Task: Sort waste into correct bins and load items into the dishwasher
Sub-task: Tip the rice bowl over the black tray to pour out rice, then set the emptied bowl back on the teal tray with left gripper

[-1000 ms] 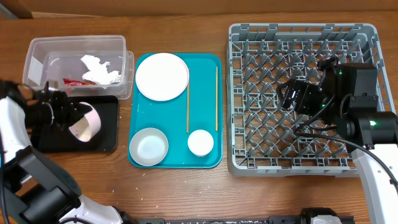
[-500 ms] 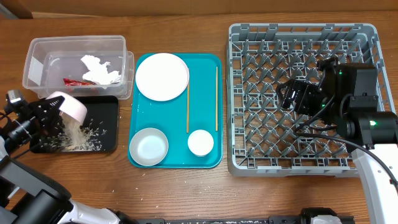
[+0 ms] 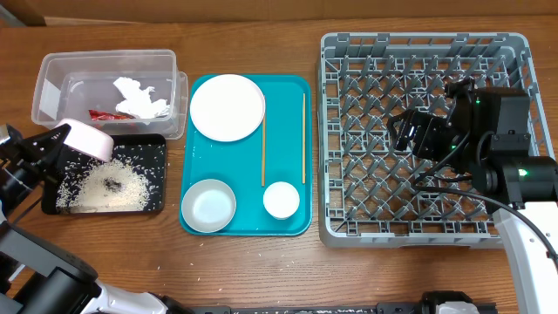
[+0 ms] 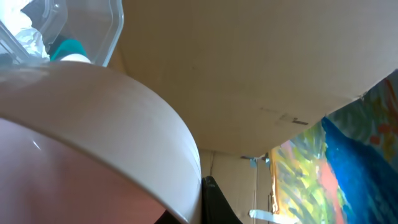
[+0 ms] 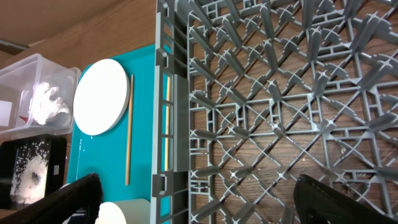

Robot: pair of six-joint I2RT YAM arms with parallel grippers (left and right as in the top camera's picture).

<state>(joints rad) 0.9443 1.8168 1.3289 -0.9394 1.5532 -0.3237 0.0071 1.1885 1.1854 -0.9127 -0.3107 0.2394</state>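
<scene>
Left arm raised at left edge, wrist rolled. Left claw point(image 3: 59, 145) clamped on bowl point(image 3: 89, 139), tipped mouth-down over black tray point(image 3: 158, 174) corner. Rice point(image 3: 105, 185) heaped in tray. Right claw point(image 3: 408, 133) above dish rack point(image 3: 349, 52), fingers spread, empty.

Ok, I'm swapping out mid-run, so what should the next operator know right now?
Left gripper: shut on a tipped bowl over the black tray. Right gripper: open, above the rack, holding nothing.
Done: rice in the black tray; wrapper and tissue in the clear tub.
To do: rack the held bowl, then the plate, second bowl, cup and chopsticks from the teal tray.
</scene>
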